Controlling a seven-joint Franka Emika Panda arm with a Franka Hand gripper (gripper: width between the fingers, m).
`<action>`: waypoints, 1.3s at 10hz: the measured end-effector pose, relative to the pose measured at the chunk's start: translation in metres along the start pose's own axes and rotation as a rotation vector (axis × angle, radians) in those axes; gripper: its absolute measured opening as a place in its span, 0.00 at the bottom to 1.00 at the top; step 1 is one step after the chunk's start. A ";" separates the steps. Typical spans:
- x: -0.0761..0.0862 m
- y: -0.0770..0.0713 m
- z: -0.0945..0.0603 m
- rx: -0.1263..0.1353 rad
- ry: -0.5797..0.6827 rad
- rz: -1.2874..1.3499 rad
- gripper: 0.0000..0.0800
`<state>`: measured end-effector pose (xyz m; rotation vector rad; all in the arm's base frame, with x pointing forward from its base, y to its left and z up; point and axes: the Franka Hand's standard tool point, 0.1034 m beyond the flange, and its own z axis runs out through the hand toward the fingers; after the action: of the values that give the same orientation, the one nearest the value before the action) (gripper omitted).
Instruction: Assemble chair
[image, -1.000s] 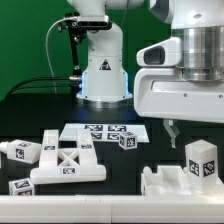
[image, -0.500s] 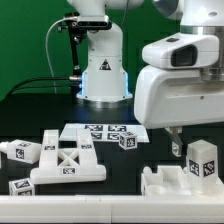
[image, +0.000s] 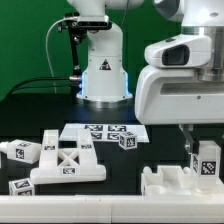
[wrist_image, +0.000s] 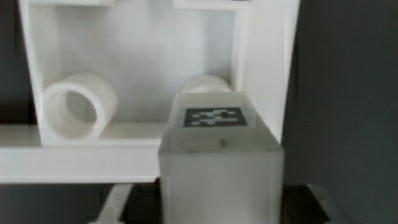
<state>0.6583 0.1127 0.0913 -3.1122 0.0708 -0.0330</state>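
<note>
White tagged leg (image: 207, 160) stands under our gripper (image: 196, 148); screwing step in hand. We cannot tell if jaws clamp it. Next: firm squeeze, then release.

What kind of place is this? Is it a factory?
Probably a robot test lab, not a factory. A white robot arm stands on a black table before a green backdrop, and the white chair pieces and marker board carry black-and-white square tags.

Cross-braced panel (image: 68, 162) lies flat. Tagged leg (image: 22, 150) lies just beside it. Slab (image: 165, 182) and upright tagged block (image: 208, 160) sit well apart from it.
</note>
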 end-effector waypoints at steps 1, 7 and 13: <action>0.000 0.000 0.000 0.001 0.002 0.063 0.35; -0.001 0.005 0.002 0.061 0.003 0.959 0.35; -0.004 0.010 0.001 0.034 -0.013 0.312 0.77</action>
<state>0.6539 0.1026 0.0895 -3.0277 0.5456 -0.0071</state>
